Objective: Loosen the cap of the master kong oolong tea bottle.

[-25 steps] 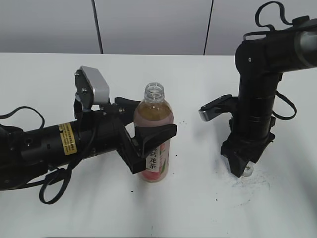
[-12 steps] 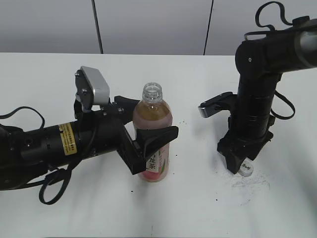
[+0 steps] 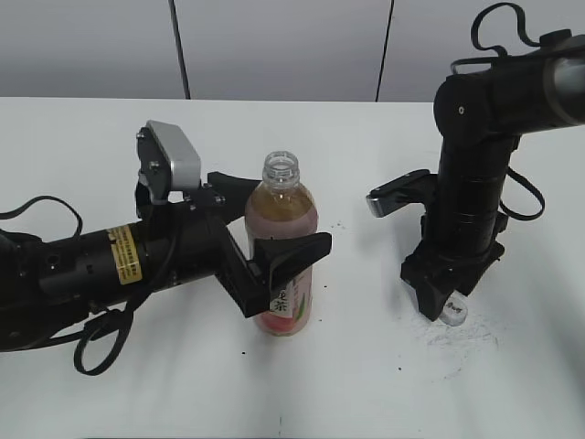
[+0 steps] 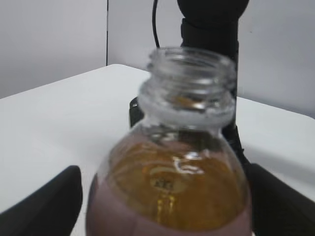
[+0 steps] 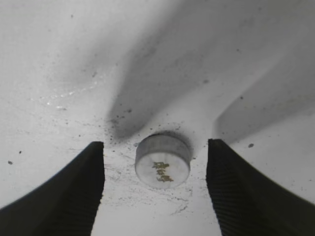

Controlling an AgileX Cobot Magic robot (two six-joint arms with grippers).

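cap (image 5: 163,161) lies off, free between wide right gripper (image 5: 155,189) jaws; left gripper (image 3: 274,261) jaws open beside bottle (image 3: 284,247): retreat straight up.

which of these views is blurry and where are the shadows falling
Left wrist view: bottle fills the frame, soft-focused, glare on its neck. Right wrist view: cap fairly sharp, broad soft shadows across the table. Exterior view: evenly lit, faint shadows.

Oolong tea bottle (image 3: 282,247) upright, uncapped, amber tea; white cap (image 5: 163,161) off, flat on table.
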